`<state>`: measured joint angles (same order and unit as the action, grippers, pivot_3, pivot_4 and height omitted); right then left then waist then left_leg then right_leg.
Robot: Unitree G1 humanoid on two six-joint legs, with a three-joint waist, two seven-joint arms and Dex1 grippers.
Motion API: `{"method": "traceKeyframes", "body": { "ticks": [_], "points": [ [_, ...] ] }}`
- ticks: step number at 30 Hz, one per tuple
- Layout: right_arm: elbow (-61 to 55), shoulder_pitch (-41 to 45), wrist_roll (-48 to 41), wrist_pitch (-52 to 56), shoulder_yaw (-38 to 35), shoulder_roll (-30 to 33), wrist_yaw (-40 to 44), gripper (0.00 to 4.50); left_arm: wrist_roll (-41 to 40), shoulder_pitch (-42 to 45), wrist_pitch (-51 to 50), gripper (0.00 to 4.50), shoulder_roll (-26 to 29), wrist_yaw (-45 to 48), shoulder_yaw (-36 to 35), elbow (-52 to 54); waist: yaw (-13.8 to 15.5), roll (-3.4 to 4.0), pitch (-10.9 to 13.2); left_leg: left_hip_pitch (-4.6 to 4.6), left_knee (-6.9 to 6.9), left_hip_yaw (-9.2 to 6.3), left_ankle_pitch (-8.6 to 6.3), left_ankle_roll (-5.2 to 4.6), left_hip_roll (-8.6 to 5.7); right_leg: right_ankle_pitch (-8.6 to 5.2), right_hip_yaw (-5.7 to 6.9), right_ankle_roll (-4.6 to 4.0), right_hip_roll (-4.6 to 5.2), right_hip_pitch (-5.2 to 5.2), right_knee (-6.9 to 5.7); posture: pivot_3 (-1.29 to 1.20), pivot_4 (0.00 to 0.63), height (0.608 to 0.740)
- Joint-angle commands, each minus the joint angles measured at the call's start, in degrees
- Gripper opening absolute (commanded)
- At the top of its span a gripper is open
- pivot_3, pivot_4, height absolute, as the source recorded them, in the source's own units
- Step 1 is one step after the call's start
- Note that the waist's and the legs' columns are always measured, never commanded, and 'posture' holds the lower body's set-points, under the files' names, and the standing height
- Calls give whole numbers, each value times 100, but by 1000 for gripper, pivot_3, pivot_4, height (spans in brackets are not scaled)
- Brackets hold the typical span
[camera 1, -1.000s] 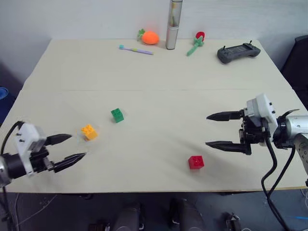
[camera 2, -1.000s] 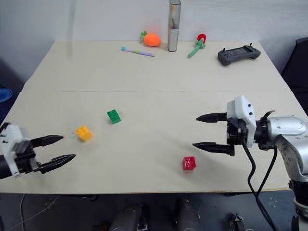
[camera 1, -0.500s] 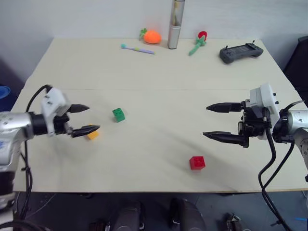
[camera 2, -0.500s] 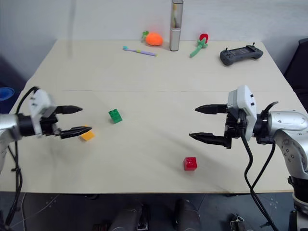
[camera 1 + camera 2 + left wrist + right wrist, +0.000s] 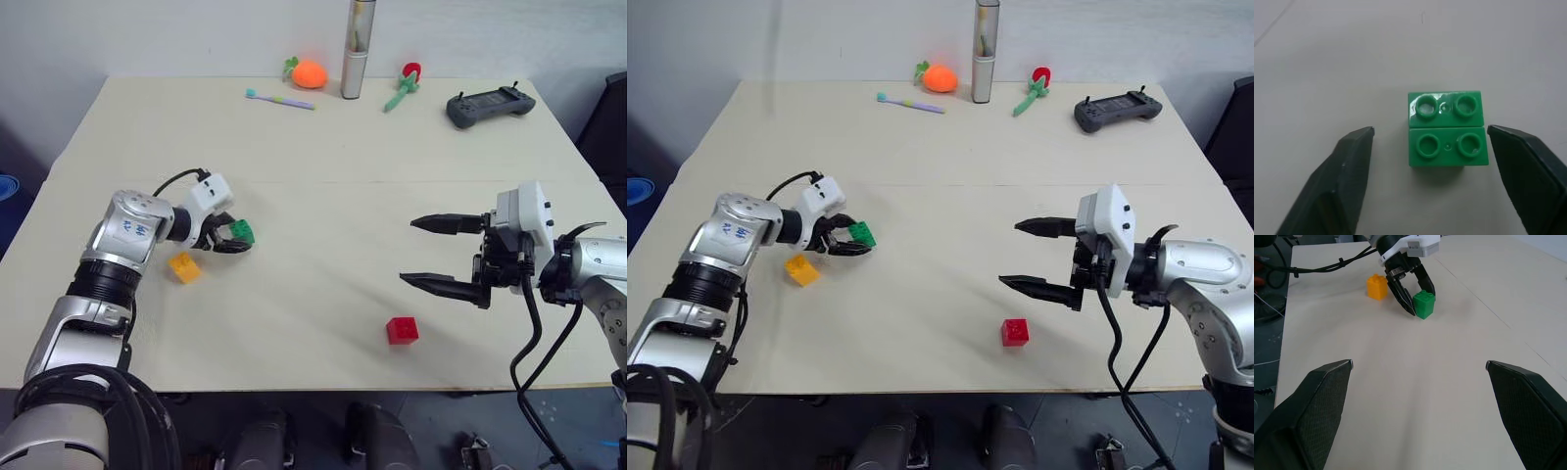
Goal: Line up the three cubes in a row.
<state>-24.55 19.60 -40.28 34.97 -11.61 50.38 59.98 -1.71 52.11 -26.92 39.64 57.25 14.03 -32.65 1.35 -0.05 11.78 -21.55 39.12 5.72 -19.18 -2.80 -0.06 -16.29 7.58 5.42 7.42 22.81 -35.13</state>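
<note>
- The left claw (image 5: 1427,147) straddles the green cube (image 5: 1447,128) with its fingers apart: one finger (image 5: 1347,166) stands clear of the brick's side, while the other (image 5: 1520,161) sits just beside the opposite side, and I cannot tell whether it touches. Nothing is gripped yet.
- The right claw (image 5: 446,255) hangs spread wide and empty above the bench (image 5: 323,147), well apart from every cube.
- The green cube sits on the bench just beside the left claw's tips; the yellow-orange cube (image 5: 184,266) lies near it toward the robot's left, and the red cube (image 5: 401,330) rests near the front edge, below the right claw. The three form no row yet.
- Handling, as a judgement: these small studded bricks look light, rigid and glossy, so they could skid or twist out of a squeeze. The flat opposite side walls are the place to grip, low and centred, not across the studs.
- The left wrist view shows the four studs and the uneven gaps either side of the brick, which the head views cannot resolve.
- The right wrist view shows the left claw bracketing the green brick from across the bench, with the yellow-orange one behind it.
- The head views alone give the spread of all three cubes.
</note>
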Motion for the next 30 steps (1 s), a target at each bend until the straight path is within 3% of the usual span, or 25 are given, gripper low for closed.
{"method": "traceKeyframes", "body": {
  "ticks": [1, 5, 10, 12, 16, 23, 30],
  "points": [
    [-173, 13, -88, -92, -184, 33, -52, 4500, 165, 215, 256, 2629, -14, 65, -21, -125, 0, -4, 2, -1, 1, -1, 0, -1, -1, 0, 0, 0, 1, 0, 0, 0, 150, 740],
    [-160, 35, -90, -87, -150, 49, -56, 4500, 102, 211, 399, 1485, -99, 204, -111, -172, 0, -5, 1, -2, 1, -2, 1, -2, -5, 1, 0, 1, 5, -1, 0, 0, 150, 740],
    [-127, -11, -24, -102, -132, 160, 52, 4500, -74, 24, 461, 1500, -10, 425, -302, 136, -1, -6, 2, -3, 3, -6, 2, -4, -6, 1, 1, 2, 7, -1, -1, 0, 150, 740],
    [-118, -201, 152, -254, -110, 326, 264, 4500, -471, -266, 639, 1500, 70, 932, -484, 782, -4, -6, 2, -4, 3, -7, 2, -4, -6, 1, 0, 2, 7, -1, 1, 0, 150, 740],
    [-123, -1121, 418, -713, -304, 852, 1061, 4500, -1316, -1401, 231, 1500, 533, 1919, -453, 3357, 0, -6, 2, -12, 0, -19, -1, 0, -4, 1, -4, 2, 10, -4, 16, 0, 150, 740],
    [-221, -1782, 356, -791, -616, 1024, 1376, 4500, -837, -2096, -299, 1500, 370, 1194, 267, 4878, 20, -7, 2, 22, 9, -30, 7, -5, -10, 7, -16, 9, 23, -40, 28, 0, 150, 740],
    [-283, -2078, 383, -805, -736, 1044, 1441, 4500, -231, -2107, -488, 1500, -34, 666, 1056, 5040, 17, -7, 2, 12, 1, -34, 5, -2, -9, 7, -13, 8, 18, -33, 17, 0, 150, 740]
  ]
}}
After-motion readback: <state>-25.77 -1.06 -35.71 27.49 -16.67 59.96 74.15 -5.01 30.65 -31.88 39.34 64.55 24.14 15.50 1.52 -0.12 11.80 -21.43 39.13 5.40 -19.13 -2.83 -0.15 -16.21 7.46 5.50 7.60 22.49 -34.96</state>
